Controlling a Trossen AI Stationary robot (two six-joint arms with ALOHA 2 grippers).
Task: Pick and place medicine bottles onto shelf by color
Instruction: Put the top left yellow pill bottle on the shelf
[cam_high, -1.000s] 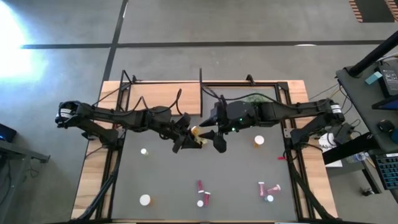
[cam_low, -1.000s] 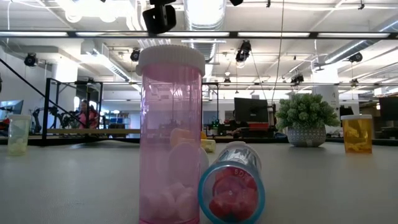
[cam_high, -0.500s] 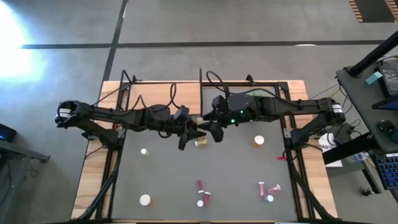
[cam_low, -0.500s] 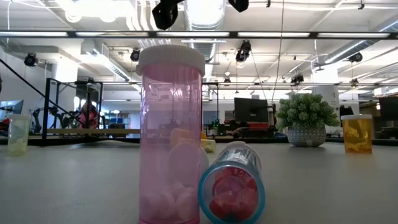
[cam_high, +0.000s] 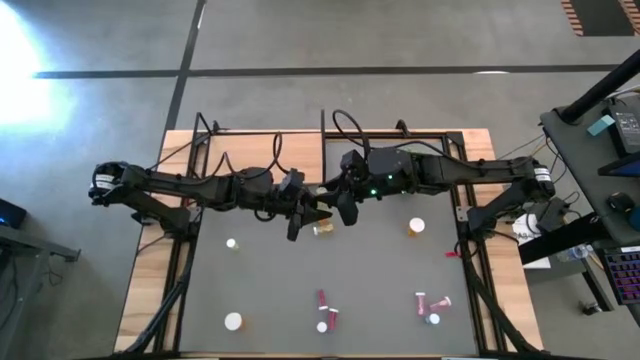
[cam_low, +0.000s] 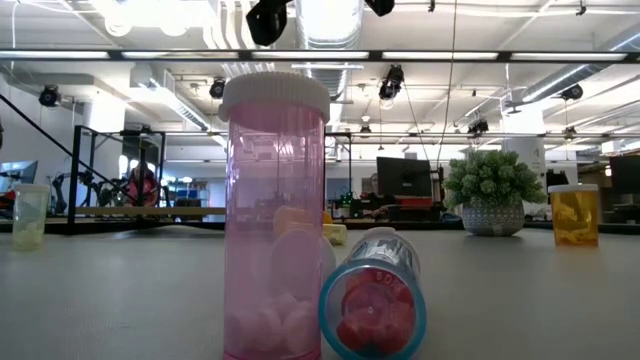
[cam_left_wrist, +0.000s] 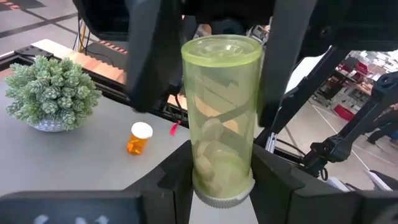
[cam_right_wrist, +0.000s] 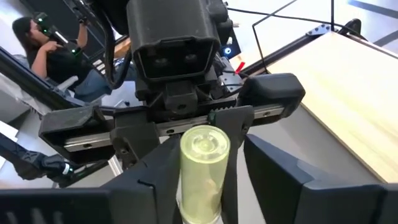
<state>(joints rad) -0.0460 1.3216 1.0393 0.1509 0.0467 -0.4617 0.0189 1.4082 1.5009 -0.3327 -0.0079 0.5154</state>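
Observation:
A yellow-green medicine bottle (cam_left_wrist: 221, 112) hangs in mid-air over the middle of the grey mat, with my left gripper (cam_high: 308, 212) shut on it. My right gripper (cam_high: 335, 208) faces it from the right, open. Its fingers (cam_left_wrist: 152, 62) stand close on either side of the bottle's bottom end (cam_right_wrist: 204, 147), and a narrow gap shows beside one of them. The shelf (cam_high: 258, 158), a light-wood board, lies at the far left of the table. More bottles stand or lie on the mat: an orange one (cam_high: 416, 227), pink ones (cam_high: 322, 298) and white-capped ones (cam_high: 231, 243). My left gripper pinches the bottle's cap end (cam_left_wrist: 224, 194) between its two fingers (cam_left_wrist: 177, 180). The fingers come in about level from the table's left. The bottle stands upright across their tips, cap end down, lifted clear of the mat.
A yellowish bottle (cam_high: 322, 228) lies on the mat just below the two grippers. A small green plant (cam_left_wrist: 53, 93) sits at the far right of the mat. A tall pink bottle (cam_low: 275, 215) and a lying one (cam_low: 373, 305) are at the near edge.
Both wrists have rolled. My right gripper has shifted toward the left gripper and the far edge, and its fingers now flank the bottle's free end. My left gripper has kept hold of the bottle, which has turned with it and stays clear of the mat.

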